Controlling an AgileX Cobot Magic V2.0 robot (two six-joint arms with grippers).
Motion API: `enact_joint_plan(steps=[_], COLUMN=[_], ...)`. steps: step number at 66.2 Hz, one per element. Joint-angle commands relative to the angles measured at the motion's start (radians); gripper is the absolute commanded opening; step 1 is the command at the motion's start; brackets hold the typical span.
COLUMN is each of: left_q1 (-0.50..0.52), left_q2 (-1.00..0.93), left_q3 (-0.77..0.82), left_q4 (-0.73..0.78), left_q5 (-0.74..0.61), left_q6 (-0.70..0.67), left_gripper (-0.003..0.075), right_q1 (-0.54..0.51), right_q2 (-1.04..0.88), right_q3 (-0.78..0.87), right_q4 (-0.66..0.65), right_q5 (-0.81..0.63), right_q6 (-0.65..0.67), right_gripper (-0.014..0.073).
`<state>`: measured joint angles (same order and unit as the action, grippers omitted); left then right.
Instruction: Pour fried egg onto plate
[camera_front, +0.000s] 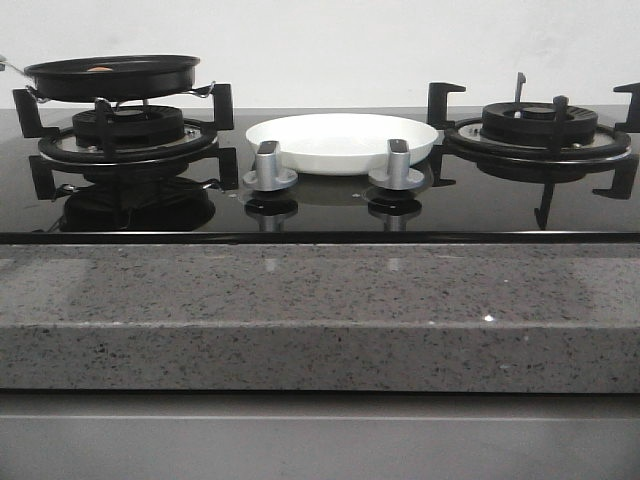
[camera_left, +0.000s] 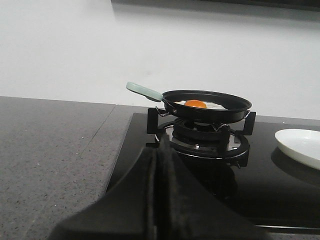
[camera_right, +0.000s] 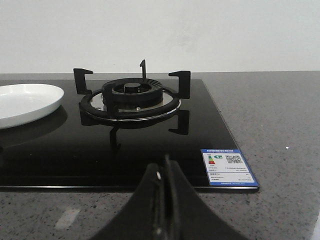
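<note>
Front view shows a grey speckled bench (camera_front: 300, 310) carrying a black glass stove (camera_front: 320, 205). On its left burner (camera_front: 125, 135) sits a black frying pan (camera_front: 112, 75) with the fried egg (camera_left: 197, 104) inside. Between the burners rests the plate (camera_front: 340, 140), behind two knobs (camera_front: 268, 165). Left gripper (camera_left: 159, 165) and right gripper (camera_right: 164, 182) have fingers pressed together, holding nothing.

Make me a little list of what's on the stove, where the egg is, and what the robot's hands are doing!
egg: fried egg lies in the black pan
pan: sits on the left burner
plate: white plate, nothing on it, between the burners
right burner: bare
left gripper: shut, holding nothing
right gripper: shut, holding nothing
</note>
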<state>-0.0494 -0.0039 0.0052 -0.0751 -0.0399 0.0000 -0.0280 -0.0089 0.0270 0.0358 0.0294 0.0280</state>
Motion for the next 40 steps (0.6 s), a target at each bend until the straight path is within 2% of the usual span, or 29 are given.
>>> enact_joint_plan(steps=[1,13,30,40], left_q1=[0.003,0.003,0.003,0.003], left_q2=[-0.013,-0.013,-0.013,-0.009], left_q3=[0.005,0.005,-0.003,-0.084], left_q4=[0.002,0.002,0.002,0.002], left_q5=[-0.079,-0.083,-0.181,-0.113], left_q6=[-0.006,-0.006,-0.006,-0.006], left_gripper=[-0.0020,-0.0020,-0.0020,-0.0020], right_q1=[-0.003,-0.003,-0.002,-0.001], right_q2=[-0.020,-0.020,-0.020,-0.020], right_q3=[-0.008,-0.008,-0.012,-0.092], right_q4=[-0.014,-0.014,-0.015,-0.015], right_q5=[-0.086,-0.086,-0.092,0.024], right_q6=[-0.004,-0.004,-0.004,-0.004], right_gripper=[-0.0067,-0.0067,-0.0067,-0.0067])
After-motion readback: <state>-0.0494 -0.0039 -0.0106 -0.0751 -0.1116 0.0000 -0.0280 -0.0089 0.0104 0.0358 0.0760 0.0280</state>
